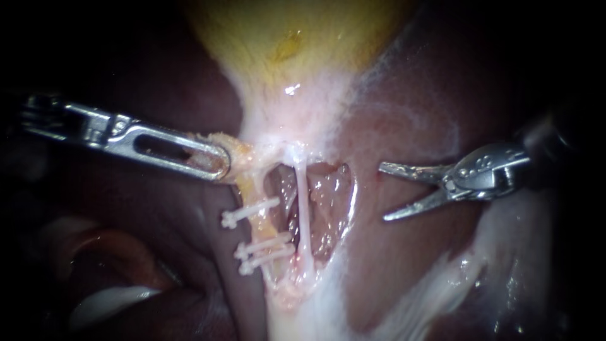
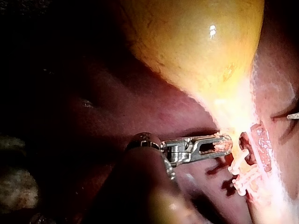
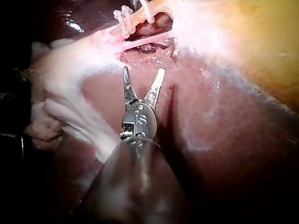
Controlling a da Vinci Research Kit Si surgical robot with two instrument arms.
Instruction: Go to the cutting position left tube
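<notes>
Approach not done; right instrument (image 1: pixel 382 192) blades gape wide over the liver (image 1: pixel 410 265), well apart from the clipped left tube (image 1: pixel 254 228); left instrument (image 1: pixel 218 161) jaws clamp fatty tissue (image 1: pixel 238 153) just above that tube.

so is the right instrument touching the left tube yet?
Apart. Endoscope view shows bare liver between the right instrument and the clipped left tube.

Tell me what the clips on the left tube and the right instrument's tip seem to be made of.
The clips look like white plastic: opaque, matte, with knobbed ends. The right instrument looks like polished steel: silver-grey, with bright glints along its open jaws. Neither is certain.
</notes>
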